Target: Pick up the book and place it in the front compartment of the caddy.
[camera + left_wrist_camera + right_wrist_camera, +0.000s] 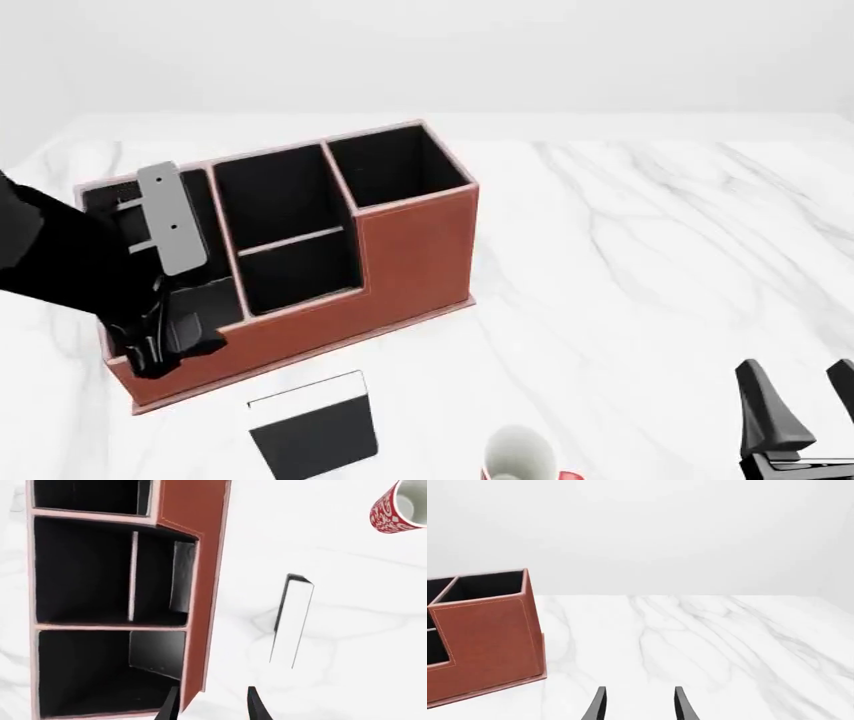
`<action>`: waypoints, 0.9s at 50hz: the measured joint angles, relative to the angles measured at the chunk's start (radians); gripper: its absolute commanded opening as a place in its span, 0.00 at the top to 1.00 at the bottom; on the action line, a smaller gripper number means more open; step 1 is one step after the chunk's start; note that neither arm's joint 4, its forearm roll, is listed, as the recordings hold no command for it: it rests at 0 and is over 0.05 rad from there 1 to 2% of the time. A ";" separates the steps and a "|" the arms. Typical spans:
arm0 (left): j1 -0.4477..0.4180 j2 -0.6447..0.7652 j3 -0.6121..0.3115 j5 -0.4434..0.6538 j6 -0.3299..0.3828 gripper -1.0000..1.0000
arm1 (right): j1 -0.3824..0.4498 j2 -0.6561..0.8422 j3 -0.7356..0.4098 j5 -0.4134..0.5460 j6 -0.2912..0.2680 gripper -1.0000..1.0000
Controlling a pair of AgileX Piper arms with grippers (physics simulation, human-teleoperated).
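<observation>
The reddish-brown caddy (414, 250) stands left of centre, its black-lined cells open upward. The front compartment (274, 195) is the lower-walled front part of the middle cell, before the divider; in the left wrist view this compartment (80, 575) is empty. The thin black book (314, 430) stands upright on the table just before the caddy, white strip on top. It looks pale in the left wrist view, book (293, 620). My left gripper (167, 345) hangs open over the caddy's long end cell and front wall, holding nothing; left gripper (210, 709). My right gripper (805, 400) is open and empty at the near right; right gripper (639, 705).
A white-and-red mug (521, 460) stands at the near edge, right of the book; the same mug (400, 507) shows in the left wrist view. The white marble table (641, 260) stretches to the right of the caddy (487, 640).
</observation>
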 measured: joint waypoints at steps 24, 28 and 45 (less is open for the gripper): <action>-0.104 0.093 0.052 -0.064 -0.087 0.00 | 0.000 0.000 0.000 0.000 0.000 0.00; -0.125 0.106 0.054 -0.067 -0.104 0.00 | 0.000 0.000 0.000 0.000 0.000 0.00; -0.210 0.137 0.055 -0.058 -0.162 0.00 | 0.000 0.000 0.000 0.000 0.000 0.00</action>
